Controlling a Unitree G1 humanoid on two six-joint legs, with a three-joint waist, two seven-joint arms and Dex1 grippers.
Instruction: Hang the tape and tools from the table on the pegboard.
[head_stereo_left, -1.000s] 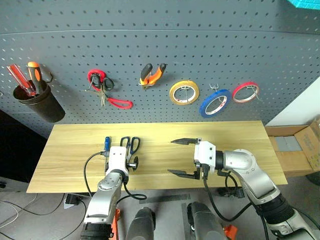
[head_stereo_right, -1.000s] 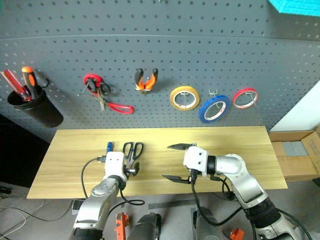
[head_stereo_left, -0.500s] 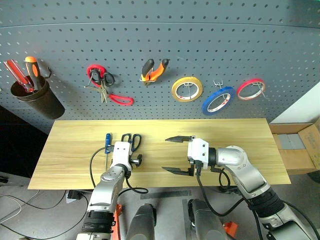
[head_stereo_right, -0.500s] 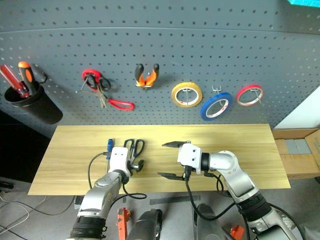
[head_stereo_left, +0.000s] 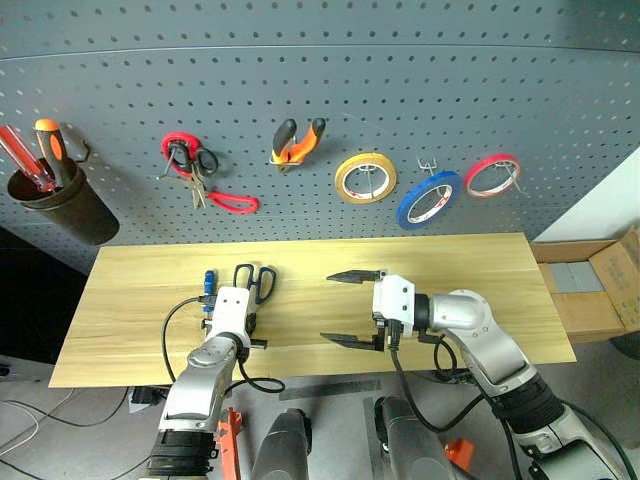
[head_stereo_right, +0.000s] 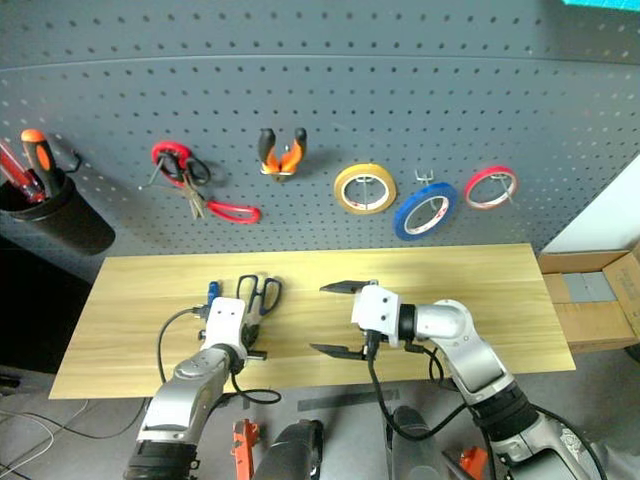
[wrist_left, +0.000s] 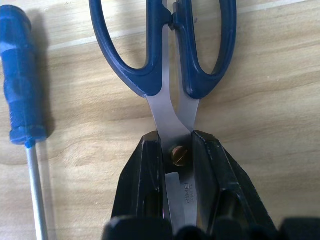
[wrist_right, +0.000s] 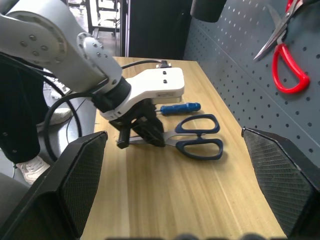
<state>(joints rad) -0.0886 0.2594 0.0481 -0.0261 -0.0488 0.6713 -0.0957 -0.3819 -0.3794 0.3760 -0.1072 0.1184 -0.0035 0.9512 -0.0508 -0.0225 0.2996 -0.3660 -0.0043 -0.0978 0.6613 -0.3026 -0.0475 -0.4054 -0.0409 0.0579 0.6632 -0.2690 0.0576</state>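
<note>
Spanning the whole back of the scene, the pegboard (head_stereo_left: 420, 90) carries the hung items: a black cup (head_stereo_left: 60, 205) of screwdrivers at far left, red-handled snips (head_stereo_left: 205, 180), the pliers (head_stereo_left: 297, 143) with orange-and-black handles, a yellow roll (head_stereo_left: 365, 178), the blue tape (head_stereo_left: 428, 200) and a thin red roll (head_stereo_left: 492, 175), each on its own hook. Below it lies the table (head_stereo_left: 480, 270) of light wood.

Reaching in from the right, the right arm bends at the elbow so that its forearm runs across the table toward the left. The right gripper (head_stereo_left: 352, 308) points sideways at about table height over the middle of the table, its 2 fingers spread wide with nothing between them.

On the left, the left arm stretches forward and slopes down to the tabletop. The left gripper (wrist_left: 176, 145) is closed tight on the scissors (wrist_left: 170, 60), its 2 fingertips (wrist_left: 150, 150) pinching the silver blades at the brass pivot screw. The scissors lie flat on the table with their dark blue handles pointing toward the pegboard, away from the gripper. Just beside them, on the robot's left, lies a blue-handled screwdriver (wrist_left: 22, 100), roughly parallel to the scissors and apart from both the scissors and the gripper.
</note>
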